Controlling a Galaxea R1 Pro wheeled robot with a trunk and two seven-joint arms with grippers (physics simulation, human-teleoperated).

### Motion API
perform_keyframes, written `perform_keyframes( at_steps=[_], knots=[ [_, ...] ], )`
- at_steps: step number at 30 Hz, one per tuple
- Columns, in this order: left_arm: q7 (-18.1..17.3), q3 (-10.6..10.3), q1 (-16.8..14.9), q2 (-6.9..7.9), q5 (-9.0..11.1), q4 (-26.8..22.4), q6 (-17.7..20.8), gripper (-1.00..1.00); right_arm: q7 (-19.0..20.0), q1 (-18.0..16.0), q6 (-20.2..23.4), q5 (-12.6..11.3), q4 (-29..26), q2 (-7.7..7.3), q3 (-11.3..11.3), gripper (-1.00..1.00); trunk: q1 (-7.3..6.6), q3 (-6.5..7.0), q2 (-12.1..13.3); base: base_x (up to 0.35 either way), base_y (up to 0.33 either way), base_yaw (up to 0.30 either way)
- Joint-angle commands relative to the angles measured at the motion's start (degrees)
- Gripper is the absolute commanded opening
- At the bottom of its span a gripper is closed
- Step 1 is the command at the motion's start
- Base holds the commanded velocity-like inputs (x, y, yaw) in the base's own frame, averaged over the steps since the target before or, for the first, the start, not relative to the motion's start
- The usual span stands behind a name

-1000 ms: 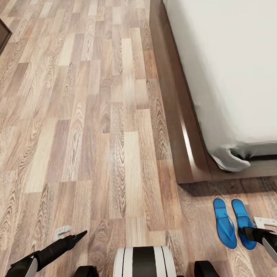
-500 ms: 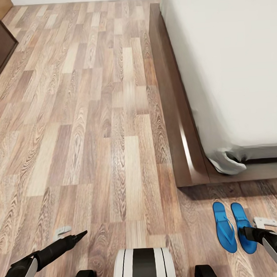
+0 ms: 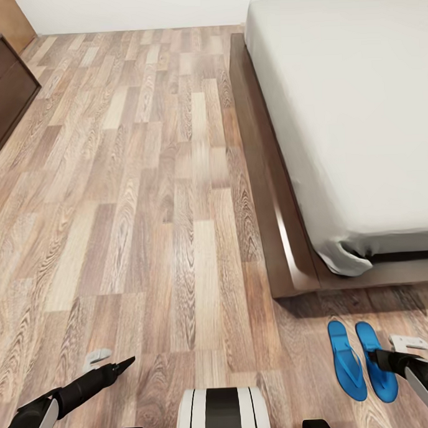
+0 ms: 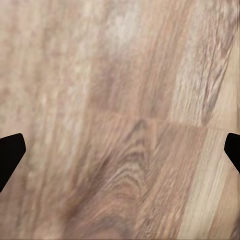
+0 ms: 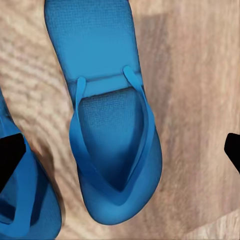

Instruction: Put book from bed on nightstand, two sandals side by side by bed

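dark-brown cabinet point(image 3: 3, 92), wooden door point(image 3: 6, 24), white wall point(image 3: 136, 9)

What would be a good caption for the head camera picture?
Two blue sandals lie side by side on the wood floor beside the bed.

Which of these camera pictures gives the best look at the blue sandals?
The right wrist view: one sandal shows close up, straps and textured sole clear, with the second cut off at the edge. The head view shows both sandals whole but small, side by side on the floor near the bed. The left wrist view shows floorboards.
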Motion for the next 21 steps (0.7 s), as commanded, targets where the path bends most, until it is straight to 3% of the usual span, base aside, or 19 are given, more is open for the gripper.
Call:
perform_keyframes(
  at_steps=[1, 5, 9, 12, 16, 18, 21],
  knots=[
    [-0.18, 0.08, -0.02, -0.02, 0.36, 0.01, 0.56, 1.0, 0.94, 0.01, 0.31, -0.25, -0.11, 0.0, -0.15, 1.0, -0.03, 0.2, 0.0, 0.0, 0.0, 0.0],
    [-0.18, 0.04, -0.02, -0.37, 0.29, 0.39, 0.55, 1.0, 11.26, 0.01, 0.31, -0.58, 0.45, -0.43, -0.18, 1.0, -0.13, 1.08, 0.06, 0.0, 0.0, 0.0],
    [-0.18, 0.04, -0.02, -0.82, 0.28, 0.62, 0.49, 1.0, 30.55, 0.08, 0.31, -0.64, 1.07, -0.54, -0.28, 1.0, -0.24, 1.97, 0.11, 0.0, 0.0, 0.0],
    [-0.18, 0.04, -0.02, -1.08, 0.27, 0.69, 0.48, 1.0, 36.23, 0.14, 0.31, -0.64, 1.15, -0.58, -0.29, 1.0, -0.32, 2.64, 0.15, 0.0, 0.0, 0.0],
    [-0.18, -0.02, -0.02, -1.25, 0.24, 1.26, 0.44, 1.0, 38.59, 0.17, 0.21, -0.67, 1.6, -0.56, -0.3, 1.0, -0.42, 3.52, 0.2, 0.0, 0.0, 0.0],
    [-0.18, -0.13, -0.02, -1.59, 0.02, 3.1, 0.39, 1.0, 39.65, 0.26, -0.42, -0.74, 10.24, -0.48, -0.3, 1.0, -0.47, 3.96, 0.23, 0.0, 0.0, 0.0],
    [-0.18, -0.14, -0.02, -1.67, 0.01, 3.28, 0.37, 1.0, 39.78, 0.27, -0.42, -0.8, 12.51, -0.16, -0.3, 1.0, -0.55, 4.63, 0.27, 0.0, 0.0, 0.0]
  ],
)
